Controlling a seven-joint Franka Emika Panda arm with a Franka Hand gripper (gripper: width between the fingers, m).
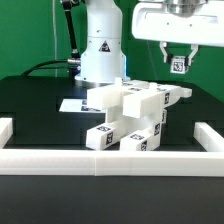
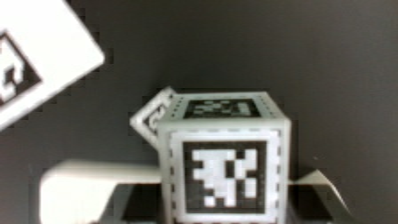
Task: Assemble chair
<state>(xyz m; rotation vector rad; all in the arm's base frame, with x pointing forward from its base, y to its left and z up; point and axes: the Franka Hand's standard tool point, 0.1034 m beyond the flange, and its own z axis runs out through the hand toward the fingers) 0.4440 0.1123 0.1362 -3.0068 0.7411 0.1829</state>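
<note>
Spreading under everything in both views, the black counter [image 1: 30, 95] is matte and dark. Behind the chair a green backdrop [image 1: 30, 30] closes off the room. The arm's white base [image 1: 100, 50] rises directly behind the chair. A long low white rail [image 1: 110, 160] runs along the counter in front of the chair, with shorter runs at either side.

The chair [image 1: 130, 110] stands mid-counter as a stepped cluster of white tagged blocks, and it is clear only in the exterior view. The marker board [image 1: 72, 104] lies flat just behind the chair, toward the exterior view's left. In the wrist view the marker board [image 2: 36, 60] appears only as a tilted corner.

The gripper [image 1: 180, 60] hangs well above the chair, toward the exterior view's right, its fingers pinching a small loose post [image 1: 180, 68]. The exterior view gives just one tag of it. The wrist view shows the loose post [image 2: 222, 160] close up, with a tag on each of two faces. The pale shapes beside it are too blurred to name.
</note>
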